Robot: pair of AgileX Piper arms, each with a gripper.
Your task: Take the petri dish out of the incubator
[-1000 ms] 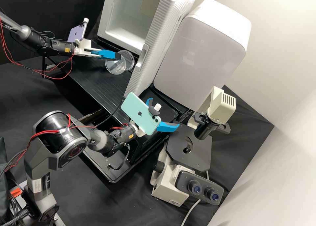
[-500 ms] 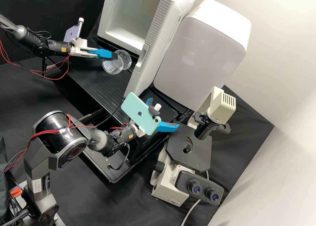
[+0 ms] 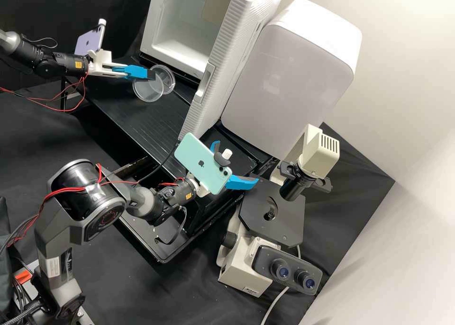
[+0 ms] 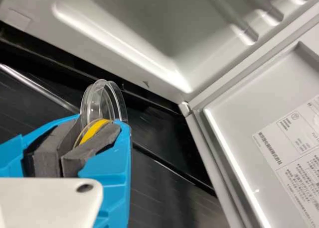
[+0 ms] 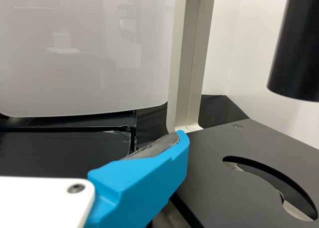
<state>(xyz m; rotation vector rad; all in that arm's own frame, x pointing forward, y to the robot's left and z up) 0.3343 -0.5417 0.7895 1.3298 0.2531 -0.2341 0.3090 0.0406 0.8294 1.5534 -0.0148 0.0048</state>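
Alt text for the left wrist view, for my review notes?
The left end effector grips a clear petri dish on edge, in front of the open white incubator. The black bench lies beneath.

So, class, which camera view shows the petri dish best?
High view: the whole petri dish shows, held by the left claw outside the incubator. Left wrist view: close, but half behind the pads. Right wrist view: the microscope stage instead.
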